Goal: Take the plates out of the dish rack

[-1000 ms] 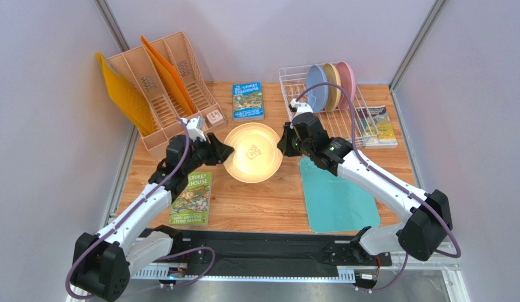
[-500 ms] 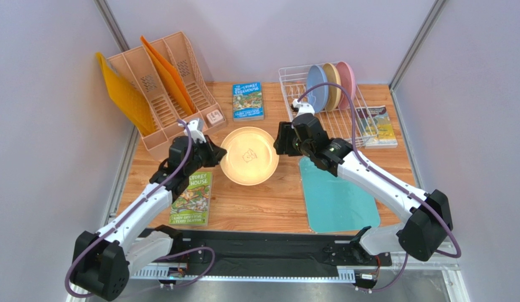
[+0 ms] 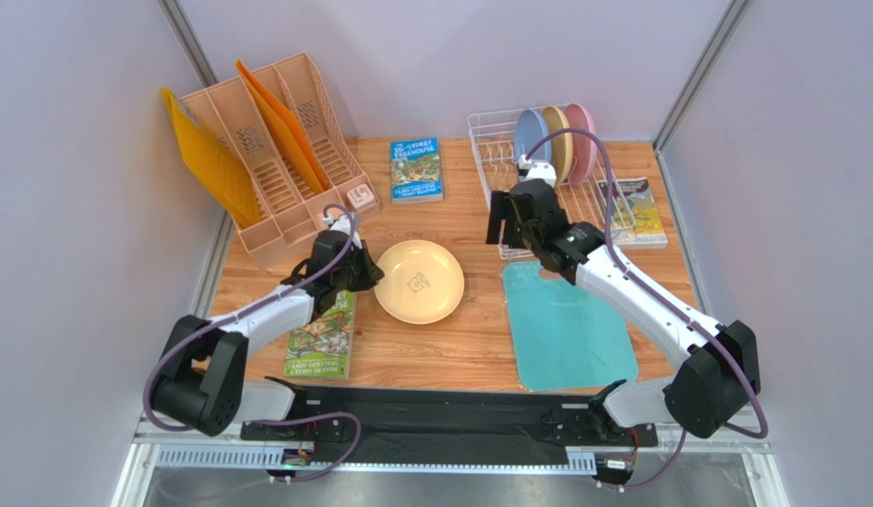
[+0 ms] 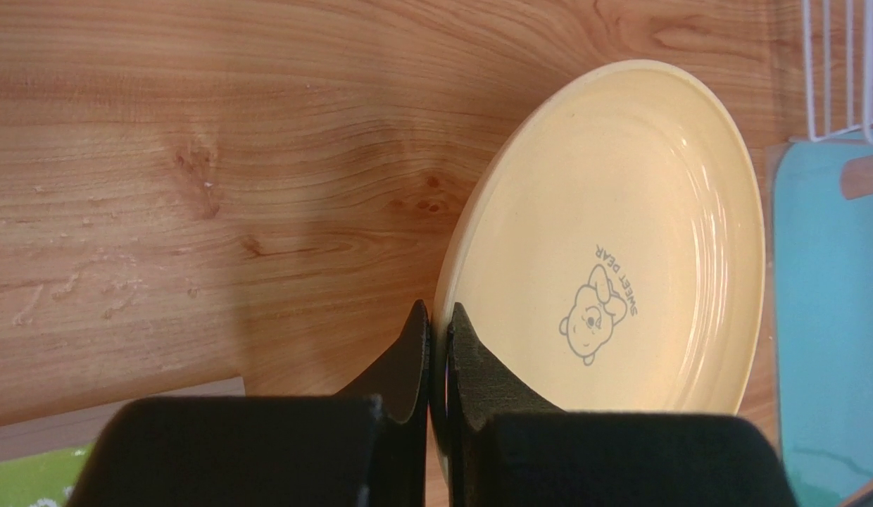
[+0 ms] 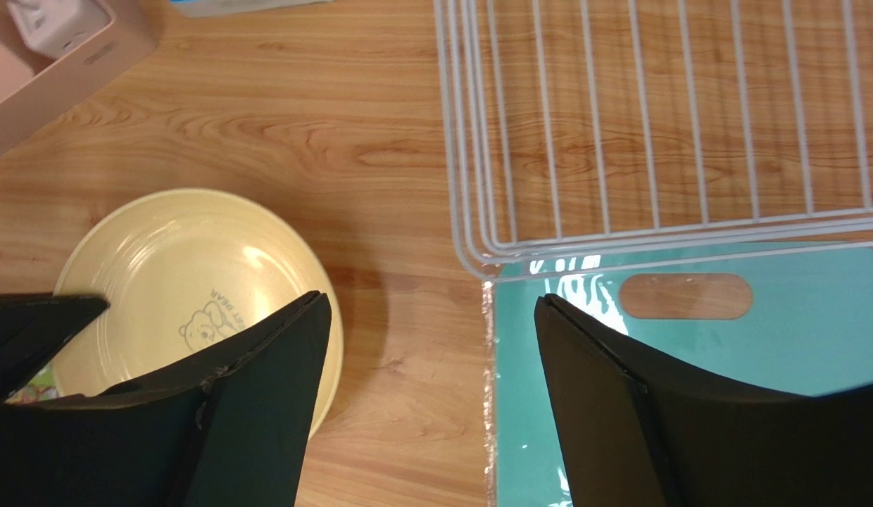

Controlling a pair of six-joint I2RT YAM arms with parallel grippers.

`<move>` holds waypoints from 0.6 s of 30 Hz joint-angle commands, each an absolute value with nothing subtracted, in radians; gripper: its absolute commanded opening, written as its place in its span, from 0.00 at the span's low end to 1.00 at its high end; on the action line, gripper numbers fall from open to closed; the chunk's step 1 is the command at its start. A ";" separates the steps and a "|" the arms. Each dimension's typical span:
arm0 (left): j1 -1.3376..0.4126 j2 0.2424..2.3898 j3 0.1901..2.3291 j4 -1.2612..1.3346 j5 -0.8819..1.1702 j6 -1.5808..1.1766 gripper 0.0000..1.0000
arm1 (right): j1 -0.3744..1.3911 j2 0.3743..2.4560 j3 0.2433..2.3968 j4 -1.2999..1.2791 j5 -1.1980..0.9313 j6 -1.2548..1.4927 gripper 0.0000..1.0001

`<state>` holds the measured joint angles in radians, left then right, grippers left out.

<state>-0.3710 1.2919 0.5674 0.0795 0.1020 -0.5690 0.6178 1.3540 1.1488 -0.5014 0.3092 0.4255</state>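
One cream-yellow plate (image 3: pixel 417 280) (image 4: pixel 621 243) (image 5: pixel 176 275) with a bear mark lies face up, flat and low at the table's middle. My left gripper (image 3: pixel 360 273) (image 4: pixel 439 317) is shut on its left rim. My right gripper (image 3: pixel 502 220) (image 5: pixel 430 317) hangs open and holds nothing, between that plate and the near left corner of the white wire dish rack (image 3: pixel 483 169) (image 5: pixel 621 127). At the rack's back, three plates stand on edge: light blue (image 3: pixel 532 135), cream-yellow (image 3: pixel 557 132) and pink (image 3: pixel 581 132).
A teal cutting board (image 3: pixel 562 327) (image 5: pixel 747 338) lies in front of the rack. A peach file organizer (image 3: pixel 272 148) with orange folders stands at back left. Books lie at back centre (image 3: pixel 415 169), under my left arm (image 3: pixel 322 333) and right of the rack (image 3: pixel 633 211).
My left gripper shut on the yellow plate's rim and brought it down. My right gripper let the plate go, opened, and drew back toward the rack.
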 commanded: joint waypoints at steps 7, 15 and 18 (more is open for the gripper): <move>-0.370 1.474 0.650 0.184 0.029 -0.514 0.00 | 0.408 1.488 1.337 -0.500 0.344 0.325 0.77; -0.370 1.526 0.704 0.135 0.003 -0.471 0.22 | 0.348 1.716 1.540 -0.474 0.419 0.203 0.76; -0.370 1.500 0.709 0.111 -0.024 -0.457 0.46 | 0.339 1.811 1.641 -0.477 0.439 0.166 0.76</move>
